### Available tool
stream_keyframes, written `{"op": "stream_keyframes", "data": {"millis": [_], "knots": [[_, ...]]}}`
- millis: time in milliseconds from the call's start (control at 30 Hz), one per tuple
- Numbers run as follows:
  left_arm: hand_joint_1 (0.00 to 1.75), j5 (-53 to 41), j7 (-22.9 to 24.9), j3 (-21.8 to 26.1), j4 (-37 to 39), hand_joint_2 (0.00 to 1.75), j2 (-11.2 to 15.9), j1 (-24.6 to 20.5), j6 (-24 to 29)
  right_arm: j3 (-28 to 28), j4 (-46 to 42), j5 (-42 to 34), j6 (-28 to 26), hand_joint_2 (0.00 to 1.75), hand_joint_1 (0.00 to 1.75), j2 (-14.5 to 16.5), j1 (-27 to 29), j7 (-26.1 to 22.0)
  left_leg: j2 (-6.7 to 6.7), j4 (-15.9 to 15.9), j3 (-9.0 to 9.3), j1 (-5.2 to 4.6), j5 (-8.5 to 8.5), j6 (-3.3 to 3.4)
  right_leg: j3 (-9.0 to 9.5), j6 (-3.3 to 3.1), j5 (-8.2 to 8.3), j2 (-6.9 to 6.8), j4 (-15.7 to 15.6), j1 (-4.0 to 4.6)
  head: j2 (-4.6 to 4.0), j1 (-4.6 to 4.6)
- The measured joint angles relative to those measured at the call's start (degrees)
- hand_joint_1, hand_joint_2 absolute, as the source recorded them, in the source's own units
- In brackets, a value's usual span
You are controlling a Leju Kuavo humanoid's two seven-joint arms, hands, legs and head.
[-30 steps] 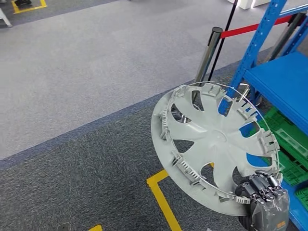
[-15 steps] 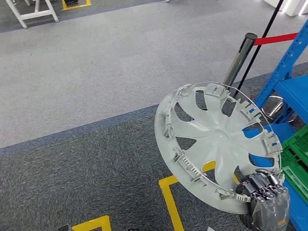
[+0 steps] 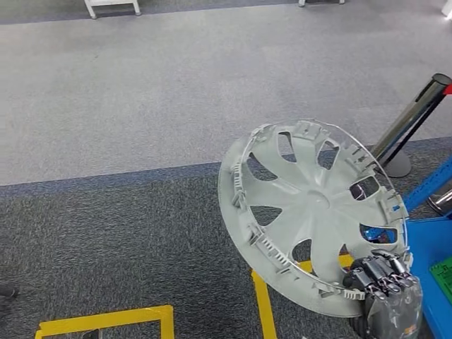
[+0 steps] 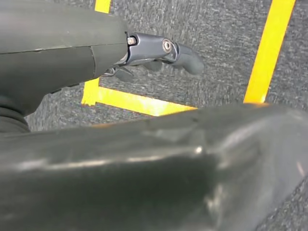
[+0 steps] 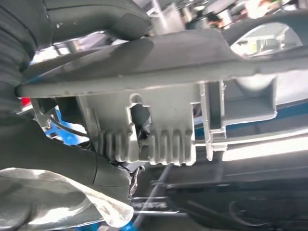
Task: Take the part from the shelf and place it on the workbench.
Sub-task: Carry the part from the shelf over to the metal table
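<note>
The part is a large grey plastic wheel cover [image 3: 311, 212], held tilted above the carpet with its ribbed inner side facing me. My right hand [image 3: 385, 282] grips its near rim at the lower right. In the right wrist view the rim [image 5: 163, 96] runs close across the picture, clamped under the thick grey thumb [image 5: 105, 14]. My left hand [image 4: 160, 50] hangs over the dark carpet with nothing in it, its fingers apart. The blue shelf [image 3: 429, 244] stands at the right edge.
Yellow floor tape [image 3: 263, 304] marks boxes on the dark carpet below the cover. A chrome barrier post [image 3: 410, 123] stands at the right beside the shelf. White furniture legs [image 3: 111, 7] show at the far edge of the light grey carpet.
The whole scene has slid to the right as my view turns left, away from the shelf. The wheel cover stays in my right hand at the same spot in the picture.
</note>
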Motion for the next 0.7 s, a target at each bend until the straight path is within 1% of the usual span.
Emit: {"op": "stream_keyframes", "data": {"millis": [33, 67, 100, 133, 167, 200, 233, 267, 300, 333, 367, 400, 433, 467, 500, 533, 567, 600, 633, 667, 700], "knots": [[0.00, 0.0, 0.0, 0.0, 0.0, 0.00, 0.0, 0.0, 0.0, 0.0, 0.0, 0.0, 0.0, 1.75, 1.75, 0.0, 0.1, 0.0, -0.82, 0.0, 0.03, 0.00, -0.02, 0.02, -1.03, 0.02, 0.34, 0.11, 1.3, 0.00, 0.00, 0.01], [0.00, 0.0, 0.0, 0.0, 0.0, 0.00, -0.1, 0.0, 0.0, 0.0, 0.1, 0.0, 0.0, 1.75, 1.75, -0.1, 0.1, 0.0, -1.67, 0.1, 0.07, 0.04, -0.06, -0.03, -0.95, 0.06, 1.87, 0.19, 0.2, -0.04, 0.00, 0.02], [0.00, 0.0, 0.1, 0.0, 0.0, 0.00, -0.1, 0.0, 0.0, 0.0, 0.1, 0.0, 0.0, 1.75, 1.75, -0.1, 0.2, 0.0, -2.55, 0.3, 0.12, 0.13, -0.14, -0.15, 0.23, 0.12, 4.30, 0.60, -3.0, -0.17, 0.00, 0.02], [0.00, 0.0, 0.1, 0.0, 0.0, 0.00, -0.1, 0.0, 0.0, 0.0, 0.1, 0.0, 0.0, 1.75, 1.75, -0.2, 0.1, 0.0, -3.36, 0.5, 0.10, 0.23, -0.27, -0.35, 1.86, 0.20, 6.33, 1.82, -6.9, -0.37, 0.00, 0.02], [0.00, 0.0, 0.1, 0.0, 0.0, 0.00, -0.1, 0.0, 0.1, 0.0, 0.1, 0.1, 0.0, 1.75, 1.75, -0.2, 0.1, 0.0, -4.17, 1.0, -0.10, 0.24, -0.43, -0.64, 3.39, 0.28, 7.65, 3.19, -10.3, -0.58, 0.00, 0.01], [0.00, 0.0, 0.1, 0.0, 0.0, 0.00, -0.1, -0.1, 0.2, 0.0, 0.1, 0.1, 0.0, 1.75, 1.75, -0.2, 0.1, 0.0, -4.92, 1.3, -0.38, 0.28, -0.49, -0.96, 4.48, 0.28, 8.24, 4.31, -12.5, -0.70, 0.00, 0.01], [0.00, -0.1, 0.1, 0.0, 0.0, 0.00, -0.2, -0.1, 0.3, 0.1, 0.1, 0.2, 0.0, 1.75, 1.75, -0.2, 0.1, 0.0, -5.59, 1.5, -0.69, 0.32, -0.45, -1.29, 4.97, 0.20, 8.08, 4.97, -13.3, -0.70, 0.00, 0.00], [0.00, -0.1, 0.1, 0.0, 0.0, 0.00, -0.2, 0.0, 0.5, 0.1, 0.1, 0.3, 0.0, 1.75, 1.75, -0.2, 0.1, 0.0, -6.28, 1.6, -0.97, 0.36, -0.33, -1.61, 5.14, 0.03, 8.06, 4.65, -13.5, -0.59, 0.00, 0.01], [0.00, -0.1, 0.1, 0.1, 0.0, 0.00, -0.3, 0.1, 0.7, 0.1, 0.1, 0.5, 0.0, 1.75, 1.75, -0.2, 0.1, 0.0, -6.83, 1.5, -1.14, 0.49, -0.25, -1.88, 5.26, -0.22, 8.16, 3.92, -13.5, -0.58, 0.00, 0.03], [0.00, -0.1, 0.0, 0.1, 0.0, 0.00, -0.3, 0.2, 0.7, 0.1, 0.1, 0.6, 0.0, 1.75, 1.75, -0.2, 0.1, -0.1, -6.36, 1.9, -1.33, 0.46, -0.45, -2.15, 5.42, -0.52, 8.21, 3.23, -13.6, -0.58, 0.00, -0.02], [0.00, -0.1, 0.0, 0.1, 0.0, 0.00, -0.3, 0.3, 0.7, 0.1, 0.1, 0.7, 0.0, 1.75, 1.75, -0.2, 0.0, -0.1, -5.07, 3.0, -1.85, 0.39, -1.13, -2.41, 5.62, -0.87, 8.23, 2.40, -13.8, -0.59, 0.00, -0.24], [0.00, -0.1, 0.0, 0.1, 0.0, 0.00, -0.3, 0.2, 0.6, 0.2, 0.1, 0.7, 0.0, 1.75, 1.75, -0.2, 0.0, -0.1, -3.28, 5.2, -2.85, 0.35, -2.30, -2.66, 5.82, -1.23, 8.19, 1.52, -13.9, -0.56, 0.00, -0.43], [0.00, -0.1, 0.0, 0.1, 0.1, 0.00, -0.3, 0.2, 0.6, 0.2, 0.1, 0.6, 0.0, 1.75, 1.75, -0.2, 0.0, -0.2, -1.25, 8.3, -4.31, 0.33, -3.78, -2.89, 5.99, -1.53, 8.08, 0.63, -14.0, -0.36, 0.00, -0.63], [0.00, -0.1, 0.0, 0.1, 0.1, 0.00, -0.3, 0.1, 0.4, 0.2, 0.0, 0.6, 0.0, 1.75, 1.75, -0.2, 0.0, -0.2, -0.03, 11.9, -6.06, 0.45, -5.28, -3.05, 6.10, -1.77, 7.95, -0.31, -14.0, -0.18, 0.00, -0.76], [0.00, -0.1, 0.0, 0.1, 0.1, 0.00, -0.3, 0.0, 0.3, 0.3, 0.0, 0.6, 0.0, 1.75, 1.75, -0.2, 0.0, -0.2, 0.53, 14.8, -7.56, 0.57, -6.25, -3.13, 6.20, -1.92, 7.80, -1.20, -14.0, -0.03, 0.00, -0.75], [0.00, -0.2, 0.1, 0.1, 0.1, 0.00, -0.3, 0.0, 0.2, 0.3, 0.1, 0.6, 0.0, 1.75, 1.75, -0.3, 0.0, -0.3, 0.76, 16.3, -8.35, 0.63, -6.33, -3.09, 6.33, -2.01, 7.64, -2.08, -13.9, 0.09, 0.00, -0.76], [0.00, -0.3, 0.2, 0.1, 0.1, 0.00, -0.2, 0.1, 0.1, 0.3, 0.1, 0.5, 0.0, 1.75, 1.75, -0.3, 0.0, -0.4, 0.90, 15.8, -8.16, 0.64, -5.41, -2.95, 6.49, -2.03, 7.46, -2.88, -13.9, 0.18, 0.00, -0.77], [0.00, -0.4, 0.3, 0.1, 0.1, 0.00, -0.2, 0.1, 0.0, 0.4, 0.1, 0.5, 0.0, 1.75, 1.75, -0.3, 0.0, -0.5, 1.18, 13.3, -6.93, 0.58, -3.63, -2.69, 6.75, -1.99, 7.25, -3.62, -14.0, 0.25, 0.00, -0.78], [0.00, -0.5, 0.3, 0.1, 0.1, 0.00, -0.2, 0.2, 0.0, 0.4, 0.1, 0.5, 0.0, 1.75, 1.75, -0.3, -0.1, -0.6, 2.09, 9.7, -5.11, 0.35, -1.77, -2.32, 7.08, -1.92, 7.01, -4.33, -14.0, 0.30, 0.00, -0.75], [0.00, -0.6, 0.4, 0.1, 0.1, 0.00, -0.1, 0.2, 0.0, 0.4, 0.1, 0.6, 0.0, 1.75, 1.75, -0.3, -0.1, -0.7, 3.53, 6.3, -3.35, -0.09, -0.58, -1.92, 7.27, -1.75, 6.75, -5.01, -14.0, 0.41, 0.00, -0.75], [0.00, -0.7, 0.4, 0.1, 0.1, 0.00, 0.0, 0.1, -0.1, 0.4, 0.1, 0.6, 0.0, 1.75, 1.75, -0.3, -0.2, -0.7, 4.82, 3.8, -2.03, -0.53, 0.01, -1.52, 7.48, -1.54, 6.53, -5.68, -14.1, 0.49, 0.00, -0.77]]}}
